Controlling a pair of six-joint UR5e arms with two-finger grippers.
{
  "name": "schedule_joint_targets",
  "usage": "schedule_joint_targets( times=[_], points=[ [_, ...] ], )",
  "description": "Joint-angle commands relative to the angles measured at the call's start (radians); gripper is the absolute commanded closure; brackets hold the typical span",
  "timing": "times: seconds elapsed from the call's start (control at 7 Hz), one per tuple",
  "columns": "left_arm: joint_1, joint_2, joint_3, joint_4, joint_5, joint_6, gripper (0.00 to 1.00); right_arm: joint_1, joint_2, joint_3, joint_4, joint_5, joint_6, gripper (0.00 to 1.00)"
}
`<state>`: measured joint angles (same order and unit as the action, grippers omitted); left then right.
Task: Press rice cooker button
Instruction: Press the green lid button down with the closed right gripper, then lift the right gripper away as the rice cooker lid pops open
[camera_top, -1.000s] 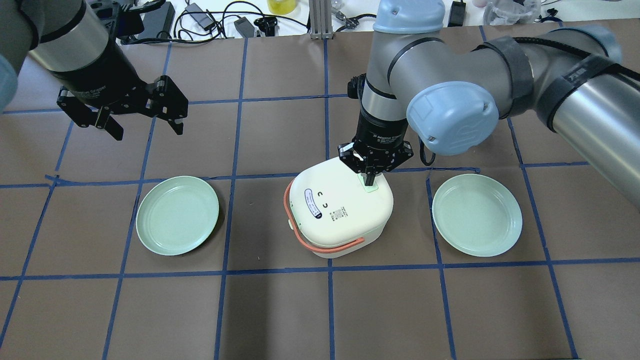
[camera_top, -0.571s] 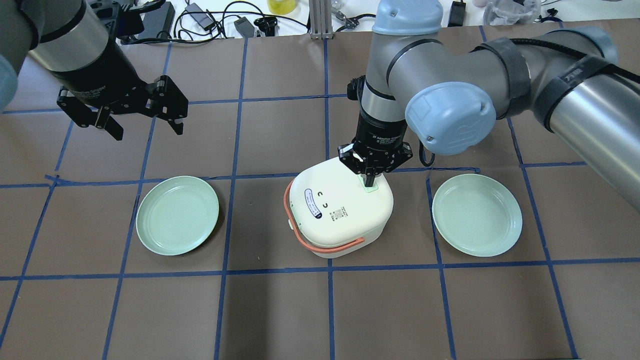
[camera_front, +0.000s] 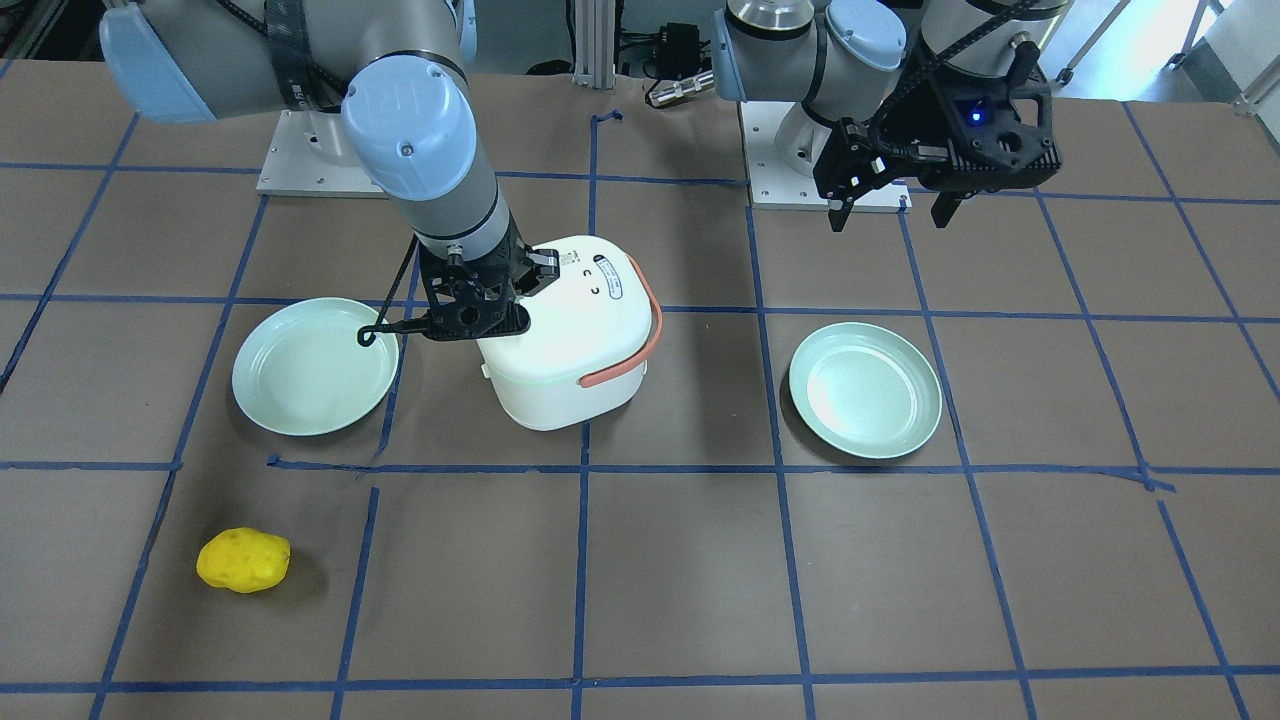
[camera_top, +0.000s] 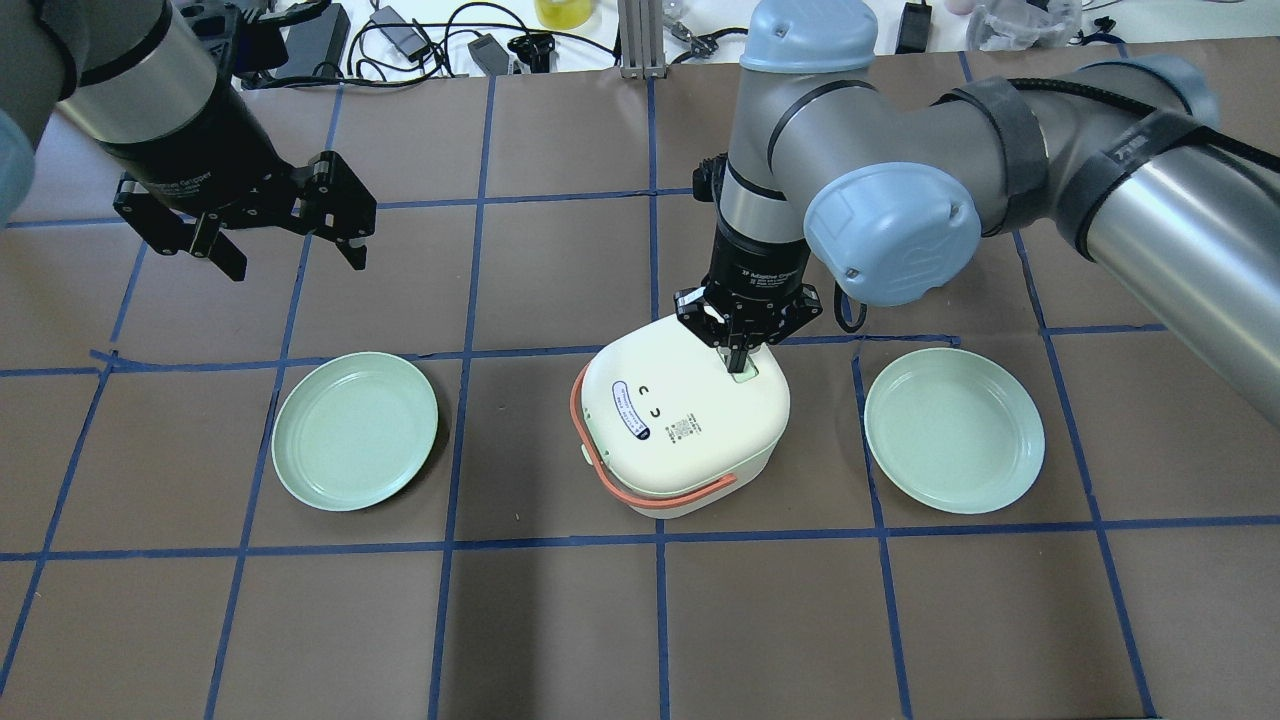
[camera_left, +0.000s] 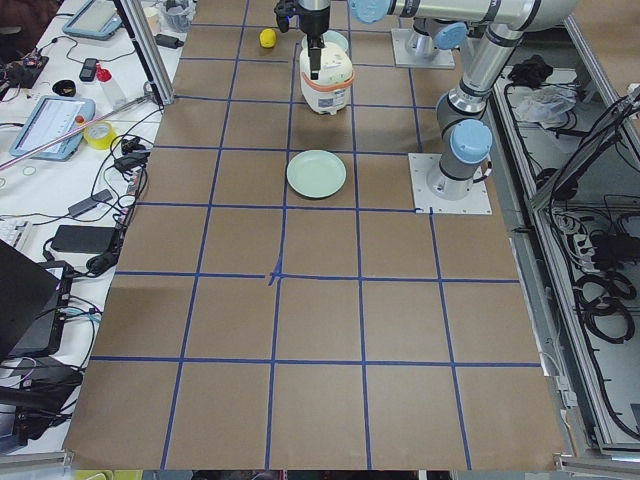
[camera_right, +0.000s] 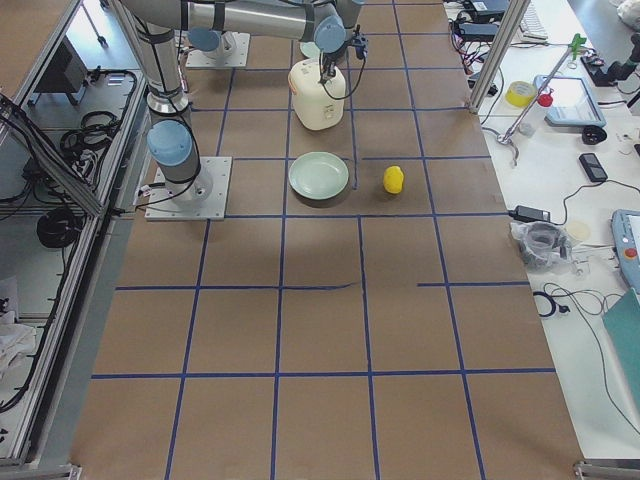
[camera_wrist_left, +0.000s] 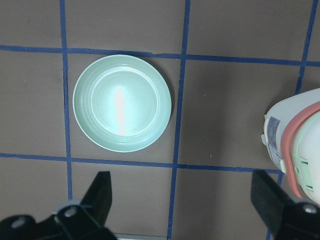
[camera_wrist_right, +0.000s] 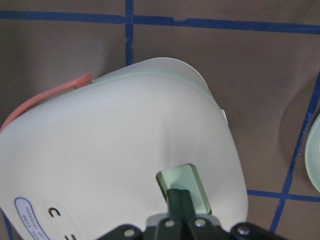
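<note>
Having been driven lower, the closed right pincer (camera_top: 740, 363) is seated on the green button (camera_wrist_right: 175, 179) of the rice cooker (camera_top: 680, 440), nudged slightly on the surface (camera_top: 560, 620) between two plates (camera_top: 355, 430), so pressing is judged underway; the left pincer (camera_top: 295, 262) is held open.

Rice cooker (camera_top: 685, 425) is cream, its handle (camera_top: 670, 497) coral, its button (camera_wrist_right: 180, 177) pale green; left plate (camera_top: 355, 430) and right plate (camera_top: 953, 430) mint.

We held our right gripper (camera_top: 741, 360) tilted slightly off straight down, fingers pressed together; our left gripper (camera_top: 296, 262) hung raised, fingers spread wide.
</note>
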<state>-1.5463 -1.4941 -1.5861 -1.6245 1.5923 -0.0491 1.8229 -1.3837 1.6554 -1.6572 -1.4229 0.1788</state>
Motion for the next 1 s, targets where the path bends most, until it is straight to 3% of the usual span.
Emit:
schedule_joint_targets(
  times=[0.0, 0.14, 0.29, 0.43, 0.57, 0.86],
  points=[
    [0.0, 0.0, 0.0, 0.0, 0.0, 0.0, 0.0, -0.001, -0.029, -0.061, 0.028, 0.031, 0.086, 1.0],
    [0.0, 0.0, 0.0, 0.0, 0.0, 0.0, 0.0, -0.001, -0.055, -0.096, 0.1, 0.033, 0.118, 0.99],
    [0.0, 0.0, 0.0, 0.0, 0.0, 0.0, 0.0, -0.002, -0.072, -0.13, 0.115, 0.024, 0.131, 0.78],
    [0.0, 0.0, 0.0, 0.0, 0.0, 0.0, 0.0, -0.005, -0.084, -0.172, 0.113, 0.021, 0.133, 0.16],
    [0.0, 0.0, 0.0, 0.0, 0.0, 0.0, 0.0, -0.016, -0.096, -0.224, 0.12, 0.01, 0.134, 0.0],
    [0.0, 0.0, 0.0, 0.0, 0.0, 0.0, 0.0, -0.046, -0.097, -0.249, 0.143, -0.053, 0.116, 0.0]
  ],
)
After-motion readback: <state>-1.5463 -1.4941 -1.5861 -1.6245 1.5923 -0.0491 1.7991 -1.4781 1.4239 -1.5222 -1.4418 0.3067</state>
